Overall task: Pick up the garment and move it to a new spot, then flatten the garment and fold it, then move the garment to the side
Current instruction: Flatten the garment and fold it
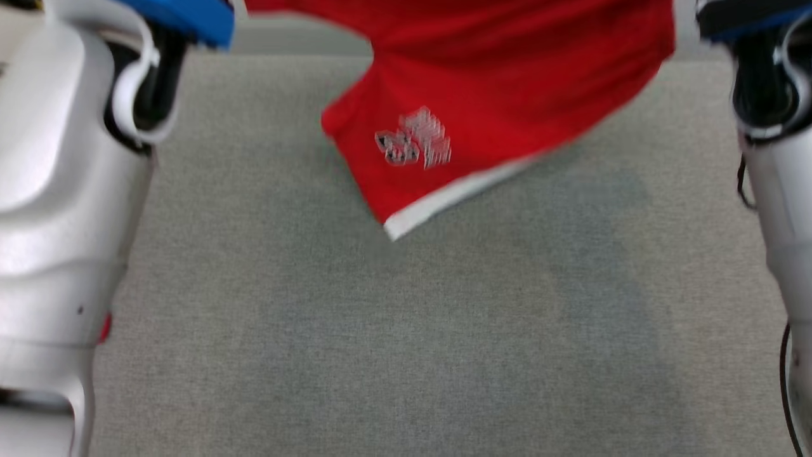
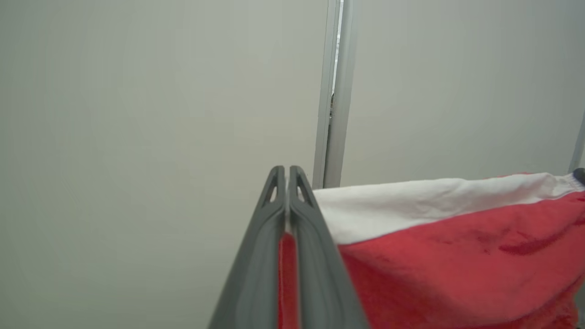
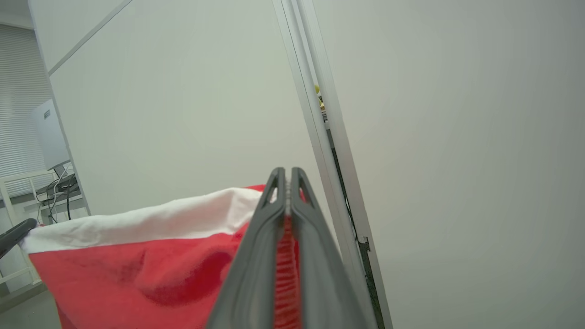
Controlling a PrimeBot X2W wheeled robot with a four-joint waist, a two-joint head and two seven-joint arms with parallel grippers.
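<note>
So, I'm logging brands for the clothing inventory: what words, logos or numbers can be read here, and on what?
Pale printed logo on the red fabric garment with a white hem: motion-blurred, unreadable.
Small dark mark on the pale flat panel: too small to read.
No legible text anywhere.

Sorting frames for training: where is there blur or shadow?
Head view: the red garment and its logo smear with motion blur; a faint shadow falls on the grey surface. Left wrist view: left gripper sharp. Right wrist view: right gripper sharp, no glare.
</note>
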